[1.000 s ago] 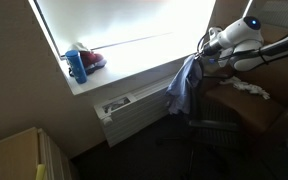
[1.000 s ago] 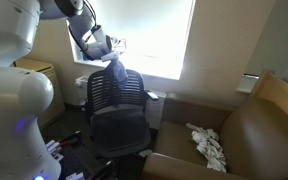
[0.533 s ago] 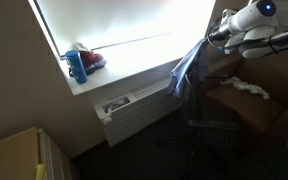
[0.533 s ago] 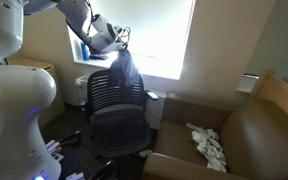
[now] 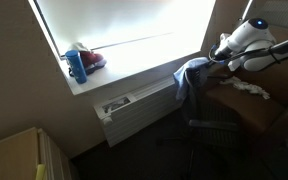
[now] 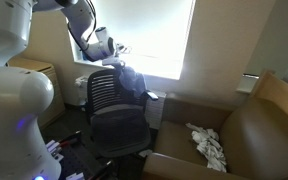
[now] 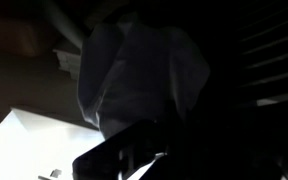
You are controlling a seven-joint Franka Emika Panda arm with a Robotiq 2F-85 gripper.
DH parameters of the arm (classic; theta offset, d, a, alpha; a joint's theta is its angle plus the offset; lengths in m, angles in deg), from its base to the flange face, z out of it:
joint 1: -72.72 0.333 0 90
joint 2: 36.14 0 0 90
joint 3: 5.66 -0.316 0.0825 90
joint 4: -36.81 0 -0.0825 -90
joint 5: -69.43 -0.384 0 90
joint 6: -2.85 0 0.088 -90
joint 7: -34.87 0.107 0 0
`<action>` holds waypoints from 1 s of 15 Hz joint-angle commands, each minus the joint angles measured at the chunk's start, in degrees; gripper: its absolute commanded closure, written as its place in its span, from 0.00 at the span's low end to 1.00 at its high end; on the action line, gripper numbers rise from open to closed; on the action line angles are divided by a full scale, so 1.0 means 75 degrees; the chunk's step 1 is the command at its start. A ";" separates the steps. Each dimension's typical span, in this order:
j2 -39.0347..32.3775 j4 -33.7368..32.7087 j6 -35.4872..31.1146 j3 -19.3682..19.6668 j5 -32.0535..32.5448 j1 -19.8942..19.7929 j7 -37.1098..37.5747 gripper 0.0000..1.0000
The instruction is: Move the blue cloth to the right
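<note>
A white robot arm's gripper hovers in front of a bright window, just beside a rumpled blue cloth draped over the top of a black mesh office chair. Further right, a brown sofa holds a crumpled white cloth. The blue cloth looks loosely perched, so it could slide off to the floor if the grip is shallow. It could also snag on the mesh and drag the chair along. The wrist view is almost black and the fingers are lost in shadow, so I cannot tell whether they pinch the cloth. Window glare washes out the sill.
</note>
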 commanded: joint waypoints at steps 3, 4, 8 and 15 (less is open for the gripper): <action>0.0258 -0.0018 0.2084 -0.1867 -0.0913 -0.1610 -0.0771 0.99; 0.0235 -0.0108 0.2430 -0.2026 -0.0961 -0.1781 -0.0728 0.99; 0.0015 -0.0199 0.1852 -0.1921 -0.0424 -0.1690 -0.0343 0.82; -0.0104 -0.0298 0.3513 -0.2117 -0.0688 -0.1860 -0.0149 0.27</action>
